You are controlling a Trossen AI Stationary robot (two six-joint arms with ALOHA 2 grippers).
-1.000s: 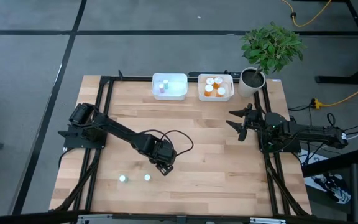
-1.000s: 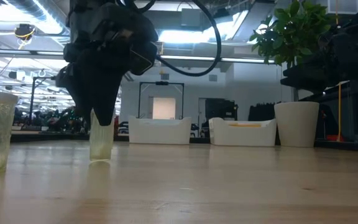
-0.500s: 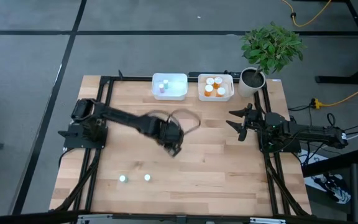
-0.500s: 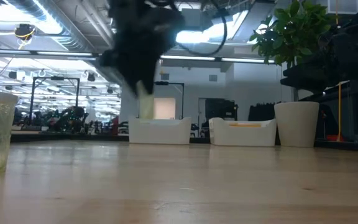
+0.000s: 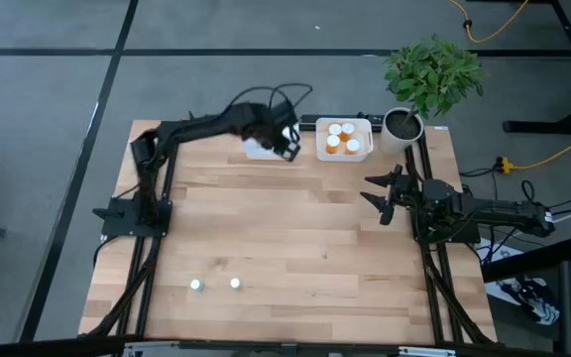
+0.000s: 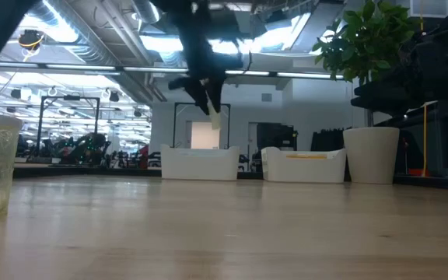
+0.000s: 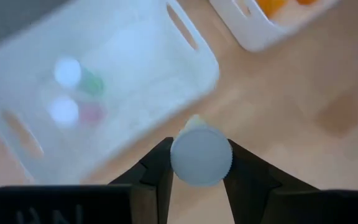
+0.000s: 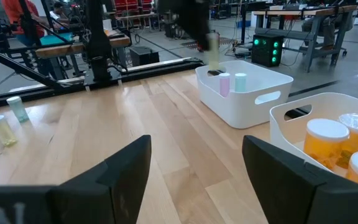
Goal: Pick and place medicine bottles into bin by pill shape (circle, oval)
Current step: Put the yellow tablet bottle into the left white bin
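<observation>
While the left gripper (image 5: 284, 142) is pinching a pale vial (image 7: 200, 155) above the left bin (image 7: 123, 87):
The bin's contents are showing blurred (two vials (image 8: 230, 83)); the right gripper (image 5: 380, 199), spread, is idling near the tabletop's right edge.

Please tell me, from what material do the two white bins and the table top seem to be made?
The two white bins: probably moulded plastic with a smooth matte finish, judging by the thin walls, rounded corners and cut-out handle slots. The table top: apparently wood, pale with a light sheen, judging by the long butcher-block strips and visible grain.
</observation>
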